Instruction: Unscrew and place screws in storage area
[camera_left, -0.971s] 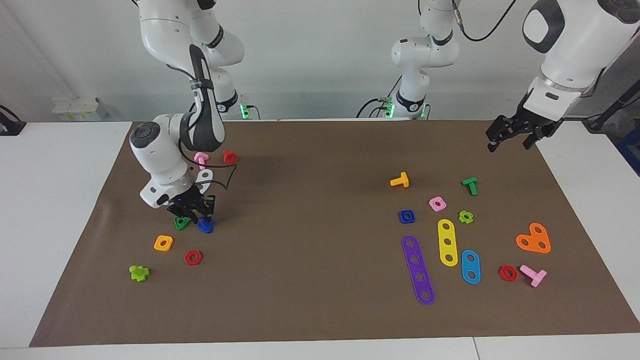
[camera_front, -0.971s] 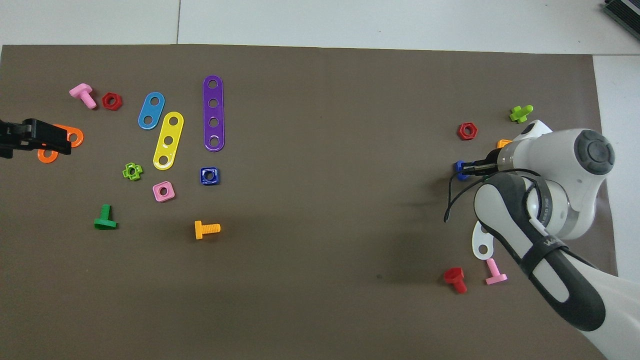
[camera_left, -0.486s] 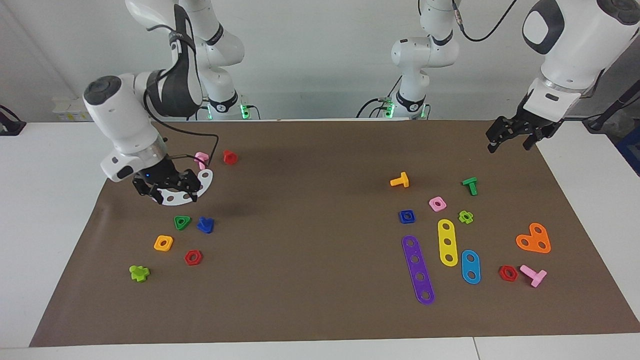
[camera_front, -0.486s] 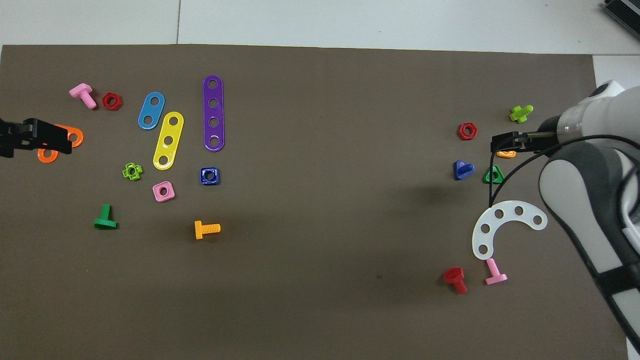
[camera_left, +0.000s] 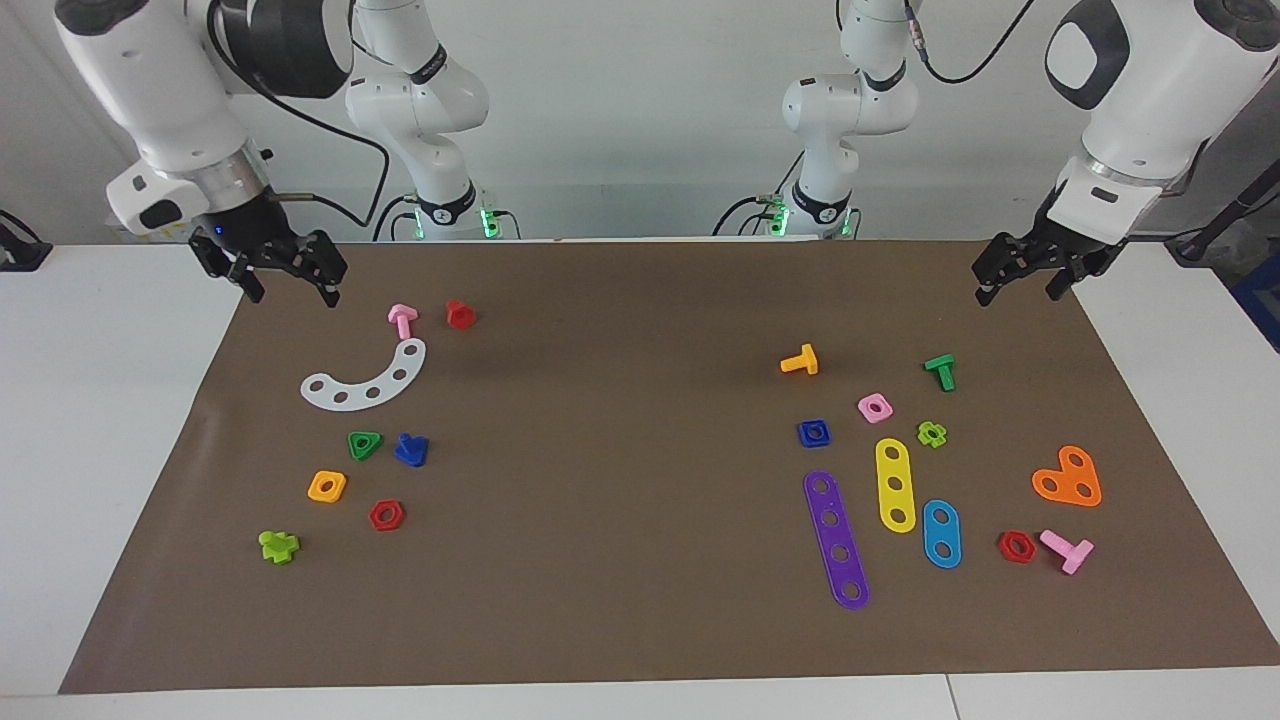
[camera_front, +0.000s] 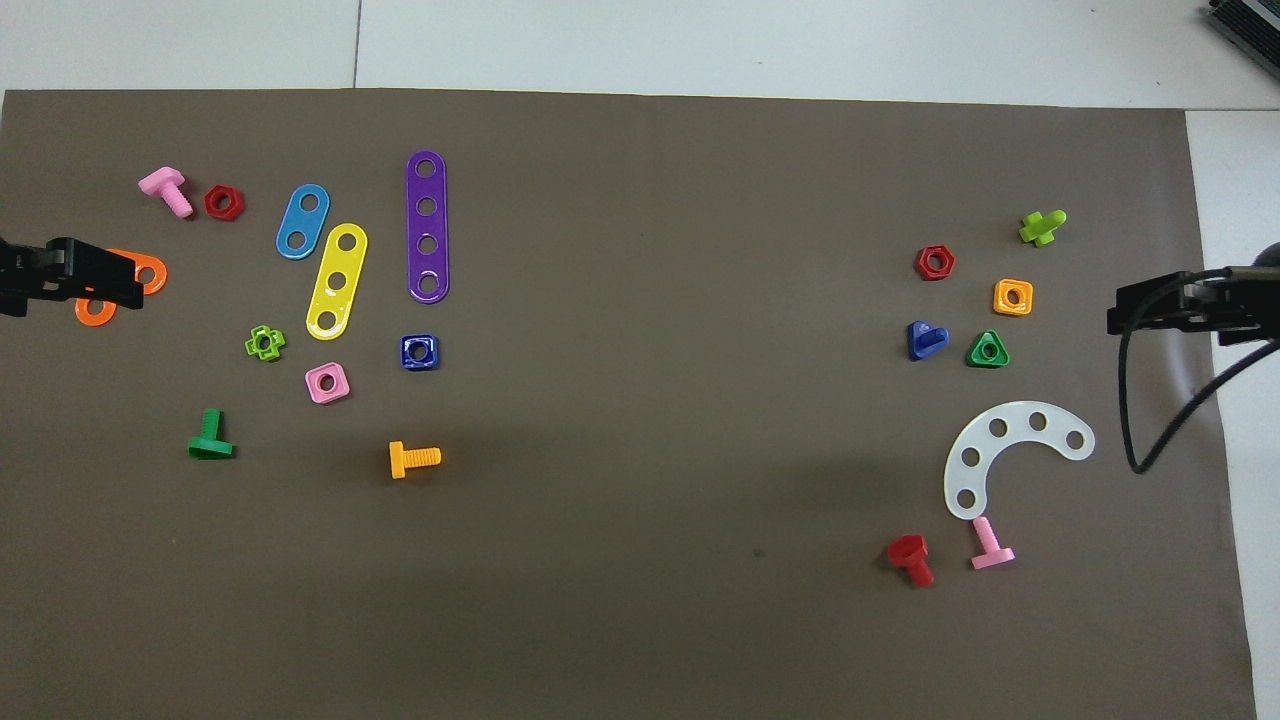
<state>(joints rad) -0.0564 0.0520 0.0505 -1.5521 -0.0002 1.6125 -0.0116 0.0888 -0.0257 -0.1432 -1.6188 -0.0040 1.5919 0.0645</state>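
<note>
the blue screw (camera_left: 410, 450) lies loose at lower left of the facing view beside the green triangle nut (camera_left: 364, 444), while the right gripper (camera_left: 284, 278), spread open and empty, and the left gripper (camera_left: 1030, 272), also open and empty, hang at the mat (camera_left: 640, 620) top corners; risk: a bump rolling it away.

White arms, grey joint caps, black jaws, black cables

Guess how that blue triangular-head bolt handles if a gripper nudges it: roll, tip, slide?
The blue bolt lies beside the green triangle nut. Its flat-sided head probably stops rolling; it would likely pivot instead. Small plastic, so probably light and apt to skid on the brown mat.
</note>
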